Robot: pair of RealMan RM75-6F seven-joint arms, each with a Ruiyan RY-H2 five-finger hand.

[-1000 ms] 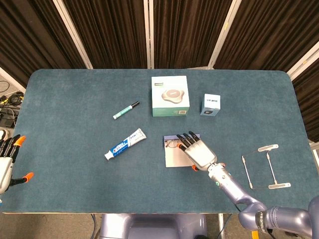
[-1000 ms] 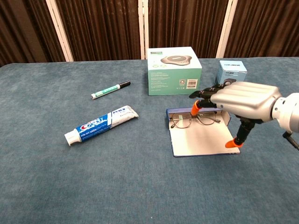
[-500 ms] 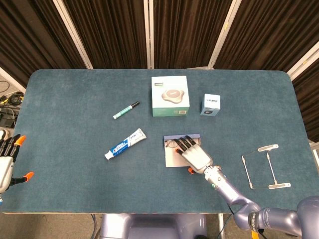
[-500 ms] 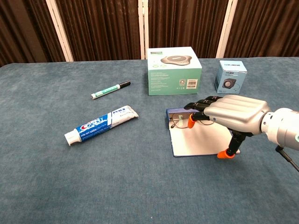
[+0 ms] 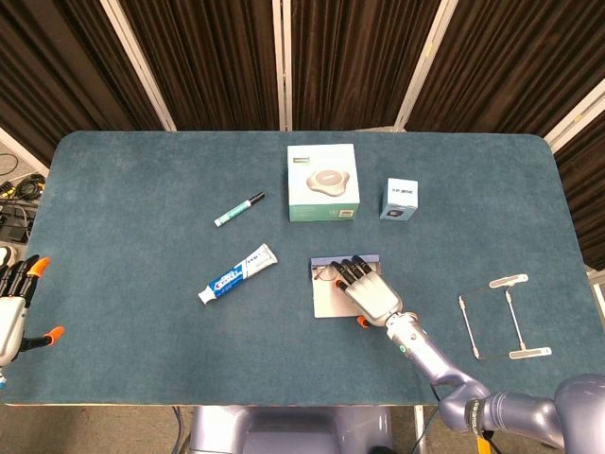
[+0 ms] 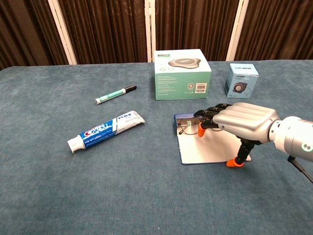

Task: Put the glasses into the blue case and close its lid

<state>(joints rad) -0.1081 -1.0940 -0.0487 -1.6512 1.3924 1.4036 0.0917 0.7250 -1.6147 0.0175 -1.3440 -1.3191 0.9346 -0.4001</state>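
Observation:
The blue case (image 6: 203, 149) lies open on the table, its white-lined lid flat toward me; in the head view the case (image 5: 324, 305) sits just right of centre. The thin-rimmed glasses (image 6: 187, 127) lie in its far tray, and the head view shows the glasses (image 5: 326, 275) at the case's left end. My right hand (image 6: 243, 123) hovers low over the case, palm down, fingers spread, with fingertips (image 6: 201, 130) at the glasses and the thumb pointing down by the lid's front right corner. It grips nothing. In the head view the right hand (image 5: 370, 289) covers the case's right half. My left hand (image 5: 13, 305) stays off the table's left edge, fingers apart.
A toothpaste tube (image 6: 105, 130) and a green marker (image 6: 115, 94) lie to the left. A teal box (image 6: 182, 73) and a small blue box (image 6: 241, 80) stand behind the case. A clear wire-like frame (image 5: 501, 317) lies on the right side.
My right hand has sunk lower over the open case, its fingertips still at the glasses. The left hand has not moved.

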